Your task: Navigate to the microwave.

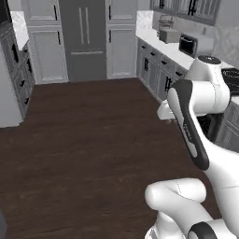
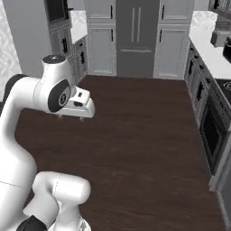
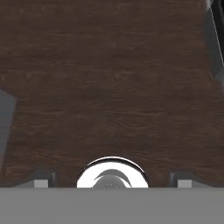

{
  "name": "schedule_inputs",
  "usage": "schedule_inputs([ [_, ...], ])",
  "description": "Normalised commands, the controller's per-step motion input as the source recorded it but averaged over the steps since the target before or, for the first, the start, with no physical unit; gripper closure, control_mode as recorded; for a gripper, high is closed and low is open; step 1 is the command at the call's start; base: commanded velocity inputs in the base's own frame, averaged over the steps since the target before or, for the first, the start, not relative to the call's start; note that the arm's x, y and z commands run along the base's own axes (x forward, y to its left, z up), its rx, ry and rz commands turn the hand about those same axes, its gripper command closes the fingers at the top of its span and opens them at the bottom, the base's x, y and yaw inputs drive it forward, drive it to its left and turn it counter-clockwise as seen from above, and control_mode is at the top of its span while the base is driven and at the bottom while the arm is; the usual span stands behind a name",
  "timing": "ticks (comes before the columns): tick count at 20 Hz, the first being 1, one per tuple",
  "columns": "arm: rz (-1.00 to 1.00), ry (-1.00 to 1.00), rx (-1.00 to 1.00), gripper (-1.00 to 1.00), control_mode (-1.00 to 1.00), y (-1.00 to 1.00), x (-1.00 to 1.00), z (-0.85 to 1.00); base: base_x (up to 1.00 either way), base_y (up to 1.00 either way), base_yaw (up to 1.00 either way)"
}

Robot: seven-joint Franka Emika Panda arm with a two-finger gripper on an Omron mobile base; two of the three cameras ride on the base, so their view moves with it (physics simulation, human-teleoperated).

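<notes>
The microwave [image 2: 56, 9] is a dark glass front set in the tall cabinet at the far left, cut off by the top edge of the right base view. A dark sliver of it [image 1: 3, 11] also shows at the upper left corner of the left base view. My gripper [image 2: 72, 116] hangs over the open wooden floor, pointing down and well short of the microwave. In the hand view the gripper [image 3: 113, 183] is open, its two tips wide apart with my own round white base showing between them.
A grey fridge [image 1: 84, 37] stands at the far end of the room. The right-hand counter carries a small silver box appliance [image 1: 188, 44], and an oven [image 2: 210, 131] sits below the stove. Grey cabinets [image 1: 18, 74] line the left side. Dark wooden floor [image 2: 135, 135] lies between.
</notes>
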Motion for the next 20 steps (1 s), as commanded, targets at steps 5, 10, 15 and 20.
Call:
schedule_inputs([
  [5, 0.00, 0.00, 0.00, -1.00, 1.00, 0.00, 0.00, 0.00, 0.91, -0.05, 0.88],
  [10, 0.00, 0.00, 0.00, -1.00, 1.00, 0.00, 0.00, 0.00, 1.00, -0.66, 0.36],
  [15, 0.00, 0.00, 0.00, -1.00, 1.00, 0.00, 0.00, 0.00, 1.00, -0.69, 0.29],
  [20, 0.00, 0.00, 0.00, -1.00, 1.00, 0.00, 0.00, 0.00, 1.00, -0.69, 0.31],
])
